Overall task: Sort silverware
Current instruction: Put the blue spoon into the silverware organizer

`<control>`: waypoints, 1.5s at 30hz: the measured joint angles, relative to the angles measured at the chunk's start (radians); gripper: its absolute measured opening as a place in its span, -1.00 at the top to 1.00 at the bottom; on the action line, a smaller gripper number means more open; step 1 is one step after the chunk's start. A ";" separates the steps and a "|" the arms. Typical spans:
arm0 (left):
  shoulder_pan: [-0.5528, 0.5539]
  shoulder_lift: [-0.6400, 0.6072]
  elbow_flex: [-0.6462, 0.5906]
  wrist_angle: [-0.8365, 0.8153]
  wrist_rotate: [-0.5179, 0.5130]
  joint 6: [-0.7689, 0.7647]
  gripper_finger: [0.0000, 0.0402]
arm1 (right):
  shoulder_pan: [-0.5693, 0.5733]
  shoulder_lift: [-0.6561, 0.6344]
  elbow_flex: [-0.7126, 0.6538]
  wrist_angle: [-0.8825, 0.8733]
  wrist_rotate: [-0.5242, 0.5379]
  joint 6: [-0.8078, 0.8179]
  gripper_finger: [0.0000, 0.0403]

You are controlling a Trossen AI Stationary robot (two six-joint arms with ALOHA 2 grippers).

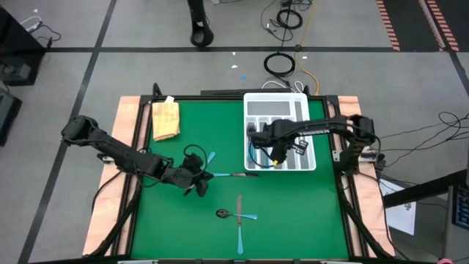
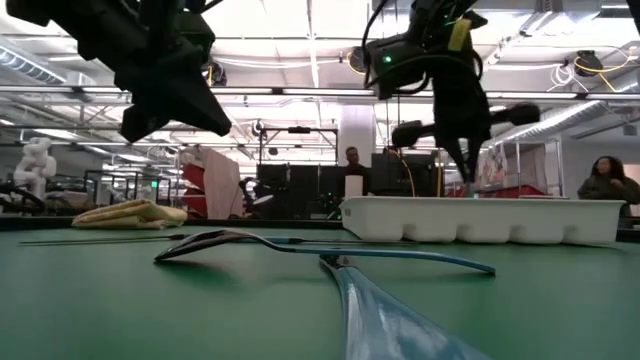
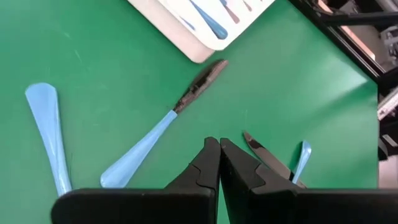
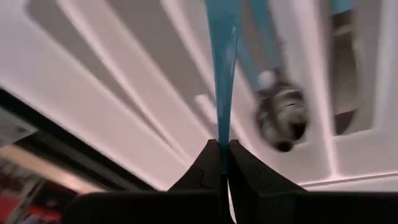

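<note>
A white compartmented tray [image 1: 279, 110] stands at the table's far right with several blue-handled pieces in it. My right gripper [image 1: 276, 155] hangs over its near end, shut on one piece of silverware [image 4: 222, 74]; its head is out of view. A knife-like piece [image 3: 186, 102] lies flat on the green table just left of the tray. My left gripper [image 3: 219, 146] hovers above the table near it, shut with nothing between its fingers. Nearer the front lie a spoon [image 1: 233, 214] and another piece [image 1: 239, 224], crossing each other. My right gripper pinches the narrow end of the piece's blue handle [image 4: 222, 132] between its two fingertips. The fingers slant steeply down from above. The piece hangs below them, running on in their line toward the tray's compartments [image 4: 155, 81]; whether its lower end touches the tray is not visible.
A folded yellow cloth [image 1: 165, 119] lies at the table's far left corner. A second blue handle [image 3: 48, 127] lies on the table beside the left gripper. People stand in the room beyond the table. Bare green surface stretches along the near left.
</note>
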 joint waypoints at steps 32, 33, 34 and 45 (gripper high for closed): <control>0.034 0.000 0.000 -0.017 -0.025 0.005 0.92 | -0.047 0.109 0.001 0.125 -0.004 0.067 0.51; 0.038 0.000 0.000 -0.020 -0.025 0.005 0.92 | -0.047 0.109 0.001 0.126 0.002 0.093 0.46; 0.044 0.000 0.000 -0.020 -0.025 0.005 0.92 | -0.047 0.109 0.001 0.127 0.018 0.120 0.41; 0.108 0.000 0.000 -0.022 -0.022 0.007 0.92 | -0.078 0.106 0.177 0.081 0.008 0.670 0.21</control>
